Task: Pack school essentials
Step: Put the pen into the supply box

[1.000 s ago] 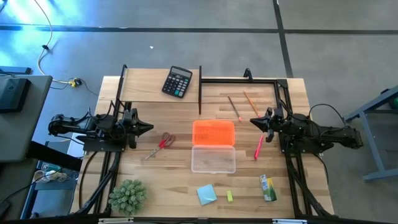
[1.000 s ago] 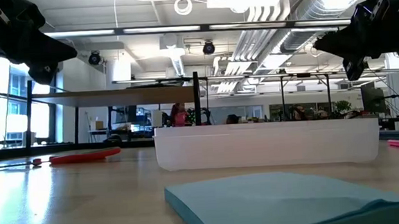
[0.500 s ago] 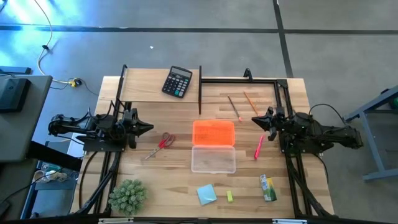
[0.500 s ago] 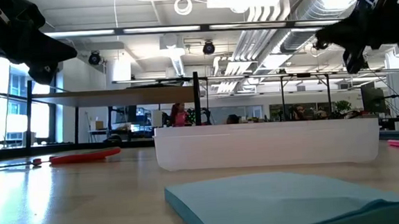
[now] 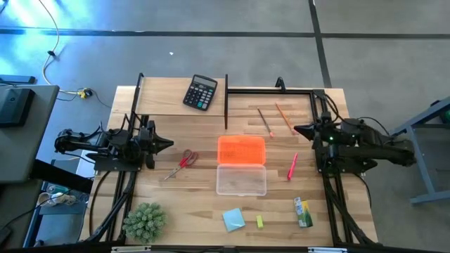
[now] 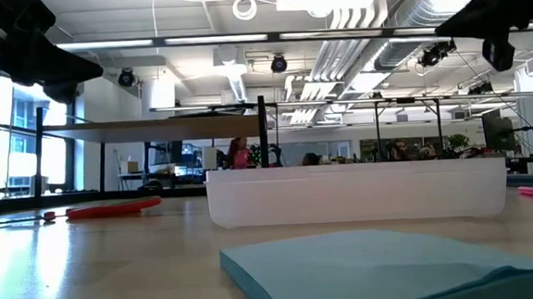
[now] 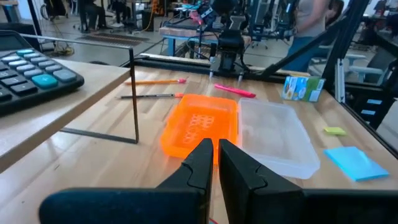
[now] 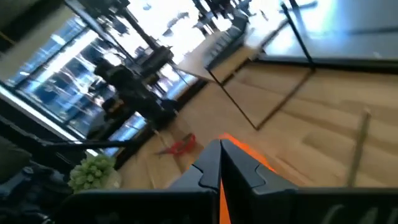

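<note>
Nearest the front edge of the surface point(image 5: 337, 105), the blue notepad point(image 5: 234, 219), yellow block point(image 5: 259, 222) and packet point(image 5: 303, 211) are lying flat. Clear tray point(image 5: 241, 180) and orange tray point(image 5: 241, 150) are sitting mid-surface, nothing in them. Pink pen point(image 5: 292, 166) is running front-to-back, scissors point(image 5: 183, 162) slanting, pencils point(image 5: 275, 119) angling toward the back. Left hand point(image 5: 169, 144) and right hand point(image 5: 295, 128) are both pinched together, holding nothing.

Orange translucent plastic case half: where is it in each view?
High view: orange translucent plastic case half, table centre, touching the clear plastic tray.
Low view: not visible; the clear tray blocks it.
Left wrist view: centre, beyond the fingers.
Right wrist view: orange sliver at the fingertips.
Shared landmark: red-handled scissors.
</note>
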{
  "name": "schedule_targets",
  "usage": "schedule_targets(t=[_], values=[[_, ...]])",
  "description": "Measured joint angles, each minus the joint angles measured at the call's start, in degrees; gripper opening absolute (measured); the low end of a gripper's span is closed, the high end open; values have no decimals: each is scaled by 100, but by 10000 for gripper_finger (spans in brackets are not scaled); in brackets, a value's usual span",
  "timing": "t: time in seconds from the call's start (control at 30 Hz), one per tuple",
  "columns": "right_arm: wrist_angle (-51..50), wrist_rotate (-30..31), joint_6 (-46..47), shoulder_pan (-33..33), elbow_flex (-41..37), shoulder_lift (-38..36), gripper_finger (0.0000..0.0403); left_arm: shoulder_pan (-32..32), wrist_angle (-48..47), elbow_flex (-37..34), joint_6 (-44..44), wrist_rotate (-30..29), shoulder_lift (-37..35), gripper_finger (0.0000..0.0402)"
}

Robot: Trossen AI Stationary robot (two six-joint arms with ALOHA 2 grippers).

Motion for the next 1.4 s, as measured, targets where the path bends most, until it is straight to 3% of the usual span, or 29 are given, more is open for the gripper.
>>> schedule_targets(t=[0.3,0.5,0.83,1.4], values=[[-1930,74,977,1,1799,1783,0,-1,0,1,0,0,1,17],[-3075,-141,2294,2,2611,2796,0,-2,0,0,0,0,2,17],[-3543,-425,3860,291,2716,3871,0,-1,0,0,0,-131,2,17],[-3848,-638,5684,1699,2716,5411,0,-2,0,0,-48,-129,1,16]])
